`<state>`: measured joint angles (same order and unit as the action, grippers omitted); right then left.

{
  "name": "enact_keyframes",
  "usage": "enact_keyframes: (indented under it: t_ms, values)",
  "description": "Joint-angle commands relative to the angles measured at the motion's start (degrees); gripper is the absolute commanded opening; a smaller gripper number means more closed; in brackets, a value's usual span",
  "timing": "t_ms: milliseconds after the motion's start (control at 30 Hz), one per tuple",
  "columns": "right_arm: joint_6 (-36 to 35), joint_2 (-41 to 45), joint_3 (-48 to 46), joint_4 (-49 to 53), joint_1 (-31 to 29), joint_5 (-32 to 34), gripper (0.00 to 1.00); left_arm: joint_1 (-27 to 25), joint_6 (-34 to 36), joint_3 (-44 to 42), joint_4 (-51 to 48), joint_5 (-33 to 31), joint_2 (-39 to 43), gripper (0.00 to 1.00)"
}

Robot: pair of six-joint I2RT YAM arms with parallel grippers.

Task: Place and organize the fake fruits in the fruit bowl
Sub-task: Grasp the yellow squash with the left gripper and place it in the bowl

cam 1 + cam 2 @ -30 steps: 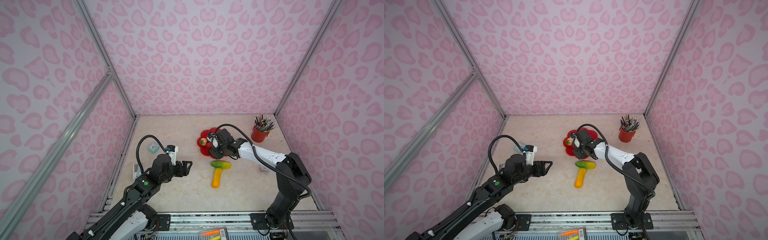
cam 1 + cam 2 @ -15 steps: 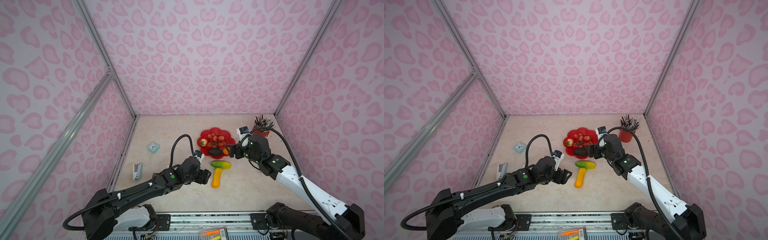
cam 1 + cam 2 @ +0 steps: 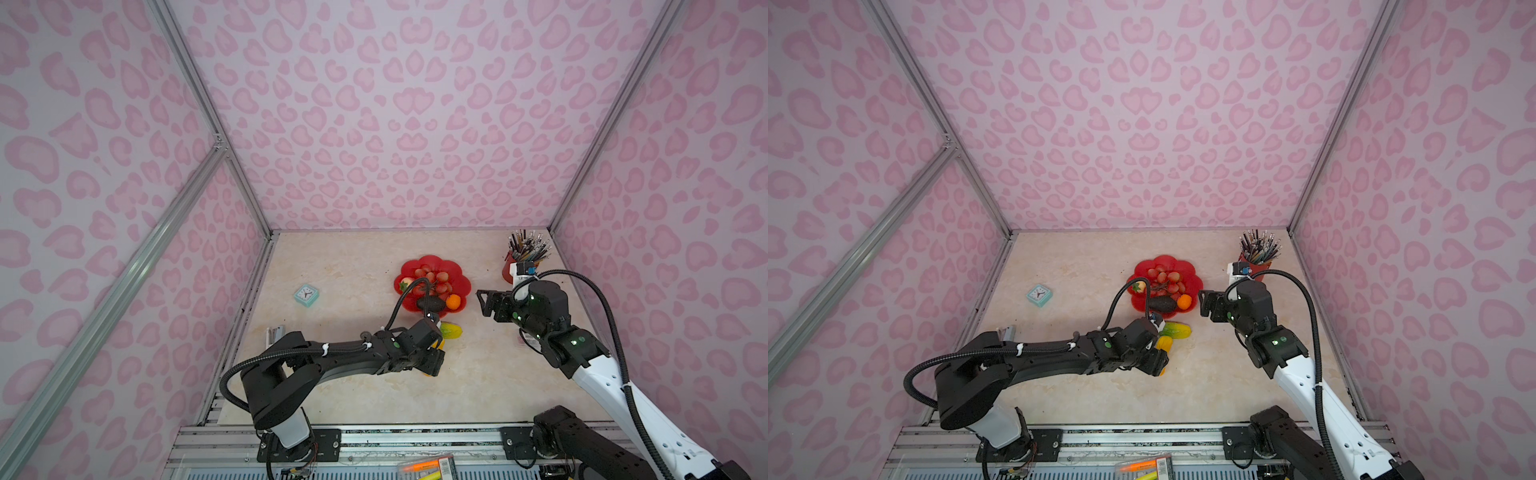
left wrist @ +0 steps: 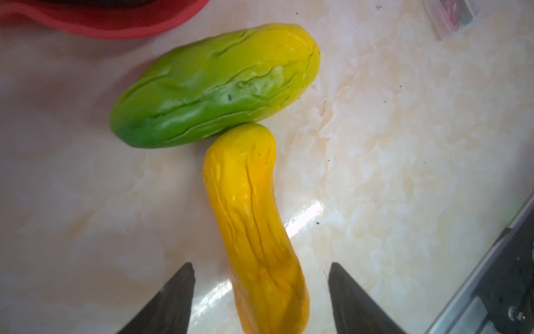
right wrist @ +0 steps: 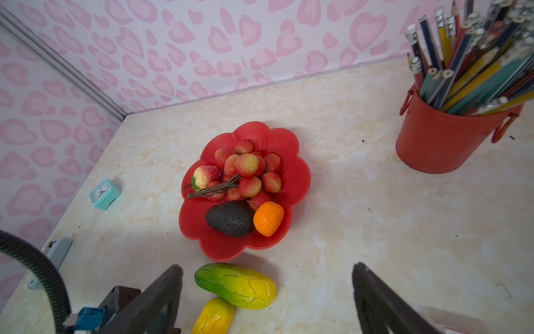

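The red scalloped fruit bowl (image 3: 432, 262) (image 5: 277, 136) holds the red grape bunch (image 5: 248, 170), the strawberry (image 5: 205, 175), the black-green lump (image 5: 229, 218) and the small orange (image 5: 268, 218). In front of it on the table lie the green-yellow oblong (image 4: 216, 86) (image 3: 451, 331) and, touching it end-on, the yellow-orange oblong (image 4: 254, 225) (image 5: 213, 316). My left gripper (image 4: 261, 264) (image 3: 432, 361) is open and low, a finger on each side of the yellow-orange oblong with gaps showing. My right gripper (image 5: 268, 266) (image 3: 484, 303) hangs open and empty, raised right of the bowl.
A red pencil cup (image 3: 509, 270) (image 5: 442, 138) full of pencils stands at the back right, close behind my right arm. A teal clock (image 3: 306, 295) sits left of the bowl. A grey stapler-like thing (image 3: 274, 334) lies by the left wall.
My right gripper has opened, left the bowl and drawn back to the right. My left arm has swung from the left side over to the yellow-orange oblong and lowered around it.
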<state>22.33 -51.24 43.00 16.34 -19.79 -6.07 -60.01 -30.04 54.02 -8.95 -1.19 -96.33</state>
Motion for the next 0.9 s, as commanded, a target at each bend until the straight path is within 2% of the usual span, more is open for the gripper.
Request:
enact_keyframes:
  t_ms: [0,100,267,467,633,733,867]
  values:
    - [0.3,0.3,-0.8,0.2,0.5,-0.6,0.91,0.0,1.3,2.1,0.5,1.1,-2.7,0.66]
    - [0.3,0.9,-1.1,0.2,1.0,-0.7,0.91,0.0,1.1,2.3,0.7,1.5,-3.4,0.48]
    - [0.4,1.2,-1.8,-0.5,1.8,-1.1,0.91,0.0,0.8,-0.1,0.6,1.1,-1.7,0.31]
    - [0.4,0.6,-1.8,-1.0,2.2,-1.4,0.91,0.1,1.2,-2.6,-1.8,-0.2,7.3,0.29]
    - [0.6,0.4,-2.1,-1.5,2.6,-1.3,0.91,2.7,6.6,0.8,-7.0,-0.9,15.8,0.29]
    - [0.9,0.2,-2.5,-2.2,2.8,-1.6,0.91,7.0,11.5,4.1,-8.7,1.0,16.8,0.29]
    - [0.9,0.2,-2.6,-2.0,2.9,-1.6,0.91,11.5,21.1,11.0,-10.4,4.5,12.3,0.29]
